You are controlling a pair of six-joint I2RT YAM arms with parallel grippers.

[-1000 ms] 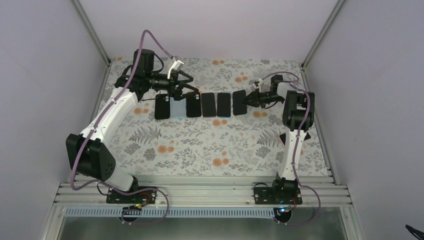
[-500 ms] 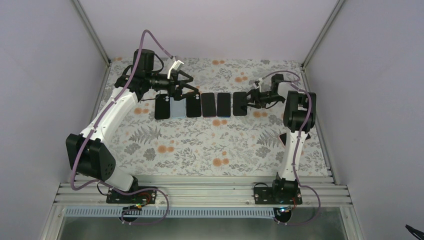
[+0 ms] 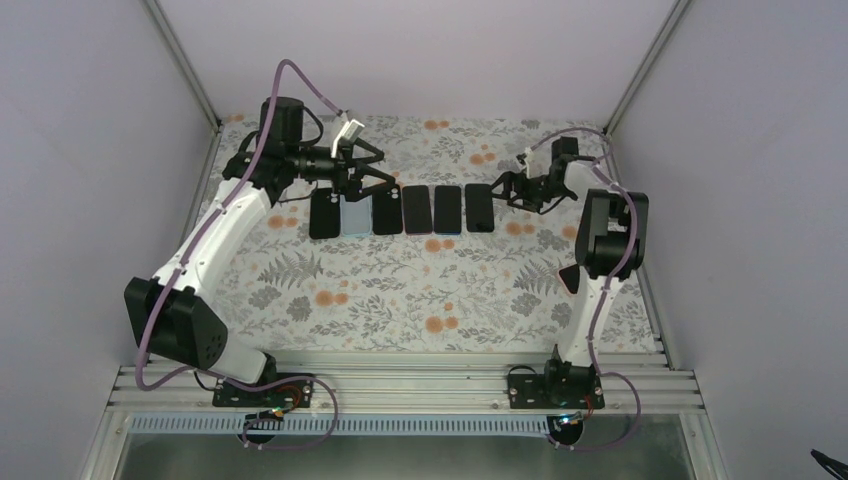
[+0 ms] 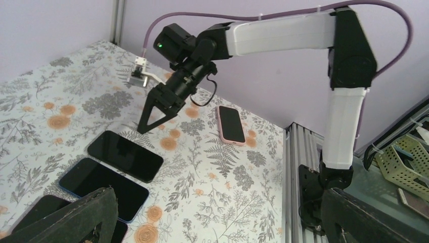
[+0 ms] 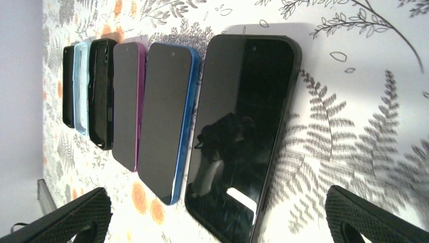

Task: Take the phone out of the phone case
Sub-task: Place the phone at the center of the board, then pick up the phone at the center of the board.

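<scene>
- The left gripper (image 3: 368,182) hangs over the left part of a row of phones and cases. Its jaws are spread wide and hold nothing.
- In the left wrist view, both of its fingers (image 4: 76,217) stand at the bottom corners of the frame, far apart.
- The right gripper (image 3: 503,192) sits just beside the right end of the row. Its jaws are fully spread and empty.
- In the right wrist view, its fingers (image 5: 76,215) frame the bottom corners with nothing between them.
- The black-cased phone (image 5: 243,126) lies flat, screen up, on the floral table (image 3: 400,290). It is the last item at the right end of the row, and the black case rim surrounds the screen.
- The blue-cased phone (image 5: 167,116) lies just beside it, edge to edge.
- The magenta-cased phone (image 5: 126,101) comes next to the left.
- Further left are a black case (image 5: 102,93), a light blue case (image 5: 81,86) and a black item (image 5: 69,86). Whether the black item is a phone or a case cannot be told.
- A pink-cased phone (image 4: 231,124) lies screen up, well apart from the row, near the right arm.
</scene>
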